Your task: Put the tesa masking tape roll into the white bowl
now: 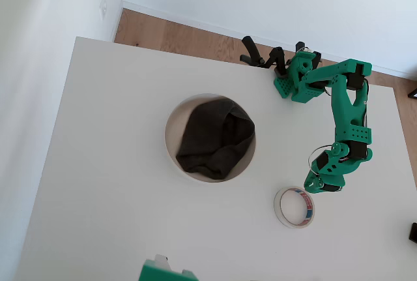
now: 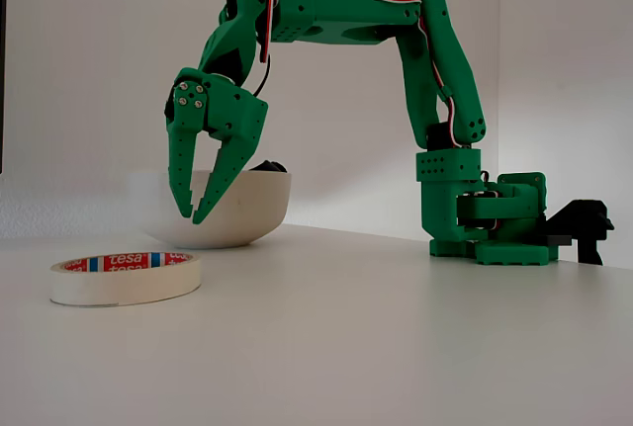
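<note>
Green and empty, the tool hangs at the left of the fixed view with its fingers slightly parted, just above the tape roll. That roll lies flat on the white surface at the lower right of the overhead view, well apart from the white bowl in the middle, which holds a dark cloth. Light and stiff by its look, the roll seems best pinched across one wall of the ring. Its core reads "tesa".

Gripper downward, jaws slightly parted
</note>
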Controlling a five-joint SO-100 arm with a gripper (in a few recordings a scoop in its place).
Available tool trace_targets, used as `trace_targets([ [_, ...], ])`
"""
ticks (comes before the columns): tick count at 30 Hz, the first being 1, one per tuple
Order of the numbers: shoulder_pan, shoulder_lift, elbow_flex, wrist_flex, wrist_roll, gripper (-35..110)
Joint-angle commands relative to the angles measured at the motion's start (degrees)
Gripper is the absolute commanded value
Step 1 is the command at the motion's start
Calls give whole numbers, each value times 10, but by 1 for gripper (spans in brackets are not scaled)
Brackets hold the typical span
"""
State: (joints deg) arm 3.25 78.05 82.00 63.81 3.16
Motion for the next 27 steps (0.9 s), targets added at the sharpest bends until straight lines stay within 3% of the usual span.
trace_targets([
  [1,4,21,-41,6,13,16],
  [27,-30,-59,-41,16,38,13],
])
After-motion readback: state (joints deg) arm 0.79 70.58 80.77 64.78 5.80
